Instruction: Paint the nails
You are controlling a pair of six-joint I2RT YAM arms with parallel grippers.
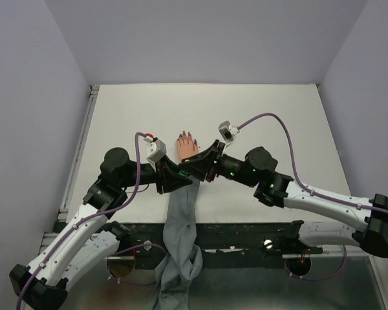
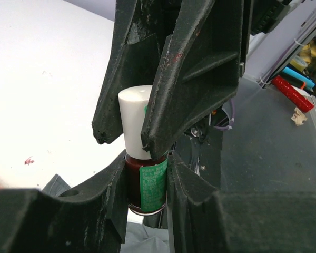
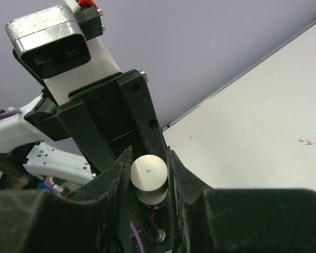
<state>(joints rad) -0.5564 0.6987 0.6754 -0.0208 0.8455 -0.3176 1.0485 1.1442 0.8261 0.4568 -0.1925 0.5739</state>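
Note:
The peach mannequin hand [image 1: 187, 148] lies palm down mid-table, with dark red-purple nails [image 1: 185, 135] at its far fingertips and a grey sleeve [image 1: 181, 216] trailing toward me. My two grippers meet just in front of its wrist. My left gripper [image 1: 176, 176] [image 2: 146, 174] is shut on a small dark red polish bottle [image 2: 132, 182] with a green label. My right gripper [image 1: 199, 165] [image 3: 148, 158] is shut on the bottle's white cap [image 2: 135, 118] [image 3: 148, 173], which sits on the bottle. The brush is hidden.
The white table [image 1: 278, 123] has small red stains [image 2: 29, 161] [image 3: 305, 141]. The sleeve hangs over the near table edge [image 1: 246, 227]. Purple-grey walls stand on three sides. Cables loop above both wrists.

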